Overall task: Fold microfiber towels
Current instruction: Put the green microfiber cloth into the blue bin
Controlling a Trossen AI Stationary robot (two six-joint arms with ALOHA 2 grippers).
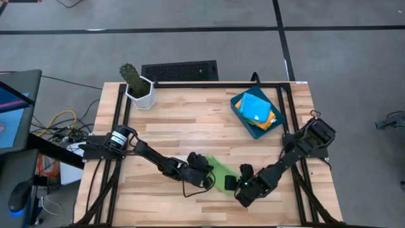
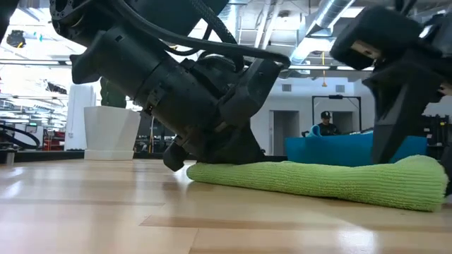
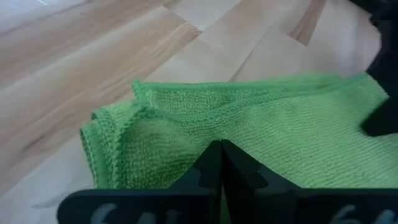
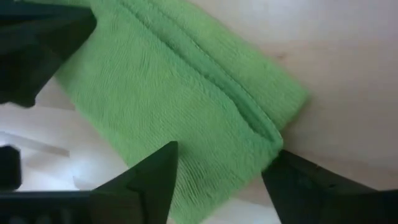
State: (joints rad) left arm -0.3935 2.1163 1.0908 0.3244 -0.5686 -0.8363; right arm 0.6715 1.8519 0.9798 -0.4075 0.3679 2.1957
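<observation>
A lime green towel [image 1: 220, 170] lies folded in several layers on the wooden table near its near edge; it also shows in the low view [image 2: 318, 180]. My left gripper [image 1: 205, 174] is shut, its tips on the towel's left part [image 3: 221, 149]. My right gripper [image 1: 243, 182] is open at the towel's right end, with one finger [image 4: 155, 180] over the cloth and the other [image 4: 311, 186] just past the folded edge [image 4: 273, 134]. Whether these fingers touch the cloth, I cannot tell. Blue, orange and yellow towels [image 1: 258, 109] lie in the tray. My left gripper rests its shut fingertips on the towel's top layer [image 3: 217, 134], a little in from its stitched edges. It comes slanting down from the table's left. No cloth shows between the fingers. The towel lies flat on the table under them.
A blue tray [image 1: 243, 117] stands at the far right of the table. A white pot with a cactus [image 1: 139, 88] stands at the far left. Bare wood lies between them. A person [image 2: 326, 123] shows in the room beyond the table.
</observation>
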